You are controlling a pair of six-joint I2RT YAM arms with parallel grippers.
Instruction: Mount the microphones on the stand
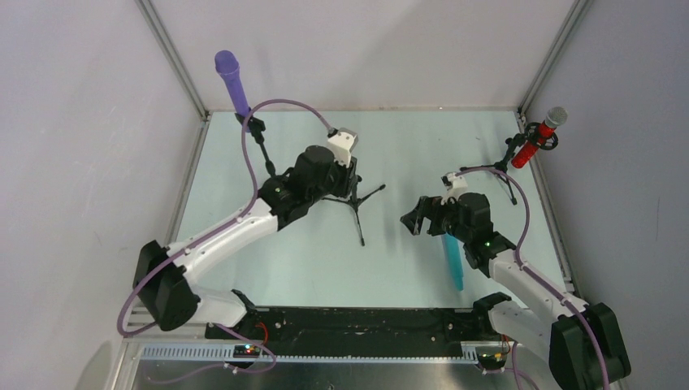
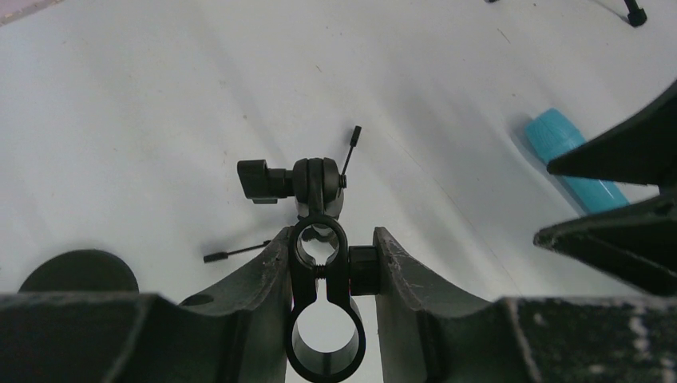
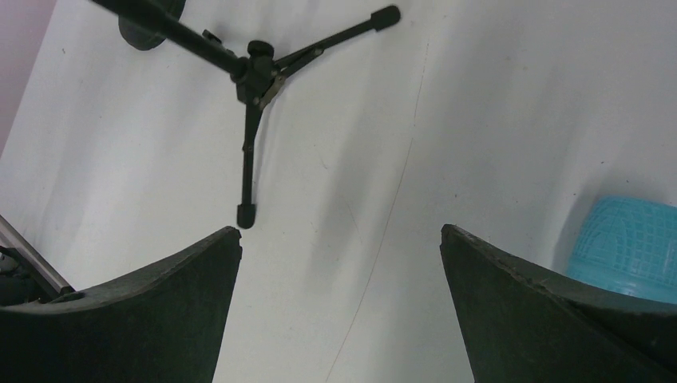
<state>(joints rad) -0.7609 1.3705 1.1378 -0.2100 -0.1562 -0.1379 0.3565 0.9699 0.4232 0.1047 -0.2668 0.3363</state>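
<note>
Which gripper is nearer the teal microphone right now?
Right. The right gripper hangs open beside the teal microphone; the left gripper is farther off, shut on the stand's clip.

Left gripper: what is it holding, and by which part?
The empty stand, gripped at its clip on top.

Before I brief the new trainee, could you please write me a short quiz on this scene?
1. True or false: the teal microphone lies flat on the table.
2. How many microphones are already mounted?
3. The left jaws are shut on: A the teal microphone; B the empty stand's clip; C nothing.
Key: 1 true; 2 two, the purple microphone and the red microphone; 3 B.
</note>
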